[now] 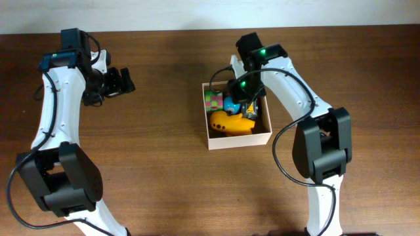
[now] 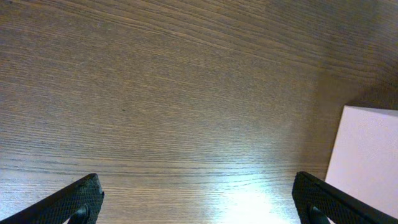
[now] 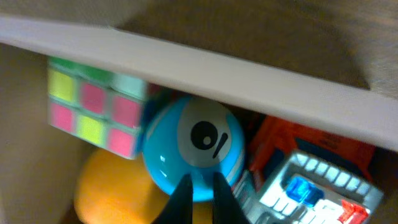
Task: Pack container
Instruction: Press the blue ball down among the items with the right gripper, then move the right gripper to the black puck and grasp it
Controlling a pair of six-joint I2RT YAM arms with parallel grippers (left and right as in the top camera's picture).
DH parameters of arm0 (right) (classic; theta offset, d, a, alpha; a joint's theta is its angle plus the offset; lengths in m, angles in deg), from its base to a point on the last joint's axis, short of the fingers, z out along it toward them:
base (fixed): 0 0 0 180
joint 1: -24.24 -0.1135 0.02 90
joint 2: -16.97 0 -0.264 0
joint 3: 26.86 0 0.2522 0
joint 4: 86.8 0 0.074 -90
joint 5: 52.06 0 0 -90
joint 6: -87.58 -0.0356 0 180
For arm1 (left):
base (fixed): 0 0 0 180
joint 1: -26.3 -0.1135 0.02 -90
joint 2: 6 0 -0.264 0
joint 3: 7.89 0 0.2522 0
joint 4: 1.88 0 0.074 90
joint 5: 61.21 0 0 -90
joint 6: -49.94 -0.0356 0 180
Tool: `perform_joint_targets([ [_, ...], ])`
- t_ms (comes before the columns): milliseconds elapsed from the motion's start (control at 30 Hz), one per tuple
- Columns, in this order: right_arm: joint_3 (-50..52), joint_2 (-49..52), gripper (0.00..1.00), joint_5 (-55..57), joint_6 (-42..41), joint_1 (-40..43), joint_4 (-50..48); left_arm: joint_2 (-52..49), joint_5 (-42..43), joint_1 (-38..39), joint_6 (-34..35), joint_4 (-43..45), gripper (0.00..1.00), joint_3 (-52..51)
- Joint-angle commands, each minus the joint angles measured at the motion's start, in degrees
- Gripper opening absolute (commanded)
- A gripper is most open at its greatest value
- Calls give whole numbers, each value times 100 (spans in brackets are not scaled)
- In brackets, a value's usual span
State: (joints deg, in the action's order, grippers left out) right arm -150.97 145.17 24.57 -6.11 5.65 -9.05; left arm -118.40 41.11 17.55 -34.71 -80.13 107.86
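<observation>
The left end effector point(image 1: 123, 81) is wide open and holds nothing. The container point(image 1: 239, 139) sits well off to its right on the tabletop point(image 1: 164, 164). The right end effector point(image 3: 199, 198) is nearer, inside it, almost closed, right at a blue ball point(image 3: 186, 155).

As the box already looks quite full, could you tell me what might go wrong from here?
1. The right gripper hangs, nearly closed, just above the round blue toy inside the square cream cardboard container. Pressing down could wedge that toy against the pastel puzzle cube.
2. The left gripper is open over bare table, away from the container, so a snag on the right gripper's withdrawal might drag the container.
</observation>
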Motion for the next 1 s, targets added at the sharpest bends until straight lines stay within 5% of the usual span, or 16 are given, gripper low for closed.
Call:
perform_joint_targets([
  [0, 74, -146, 4, 92, 46, -87, 9, 85, -15, -4, -114, -9, 99, 122],
  [300, -826, -1095, 5, 94, 48, 249, 295, 85, -15, -4, -114, -9, 99, 122],
  [700, -1281, -2555, 49, 372, -127, 1917, 1928, 85, -15, -4, -114, -9, 99, 122],
  [967, -439, -2524, 61, 328, -280, 3123, 2485, 85, -15, -4, -114, -9, 99, 122],
])
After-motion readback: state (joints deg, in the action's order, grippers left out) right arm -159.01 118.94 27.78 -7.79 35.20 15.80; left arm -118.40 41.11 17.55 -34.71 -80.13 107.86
